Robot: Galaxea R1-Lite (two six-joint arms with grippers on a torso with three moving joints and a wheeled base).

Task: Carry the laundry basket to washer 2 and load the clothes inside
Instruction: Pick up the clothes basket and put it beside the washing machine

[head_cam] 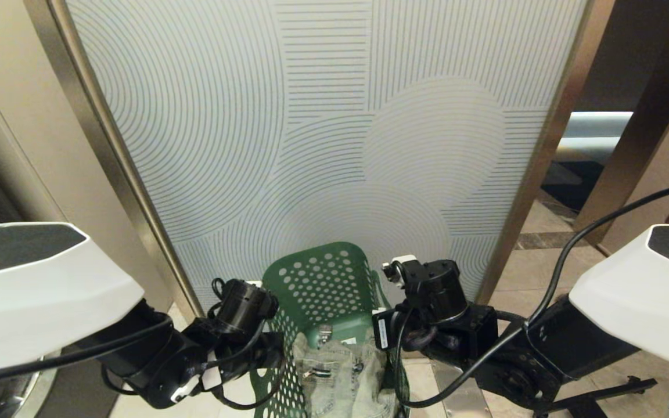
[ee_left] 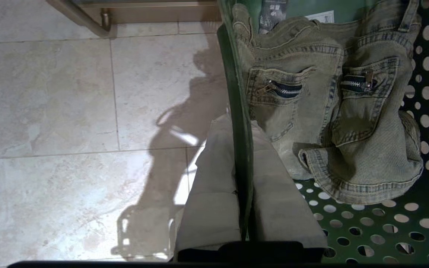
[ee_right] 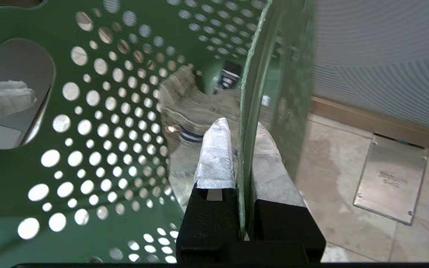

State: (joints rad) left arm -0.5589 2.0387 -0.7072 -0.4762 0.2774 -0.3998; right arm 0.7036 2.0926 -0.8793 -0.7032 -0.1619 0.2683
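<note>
With the left gripper [ee_left: 242, 156] and right gripper [ee_right: 242, 149] each pinching only a thin side wall of the laundry basket [head_cam: 323, 278], held off the floor before a patterned panel [head_cam: 323, 116] with the clothes [head_cam: 343, 371] inside, a jolt while driving could slip the plastic free.

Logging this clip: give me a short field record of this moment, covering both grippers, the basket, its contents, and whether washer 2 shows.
left gripper: shut on the laundry basket wall, one finger inside, one outside
right gripper: shut on the opposite wall, same straddling grip
laundry basket: dark green, perforated, between the two arms
clothes: pale denim garment with zipped pockets, lying inside the basket
ahead: patterned panel in a metal frame
floor: beige tiles
washer 2: no label or door identifiable in any view
</note>
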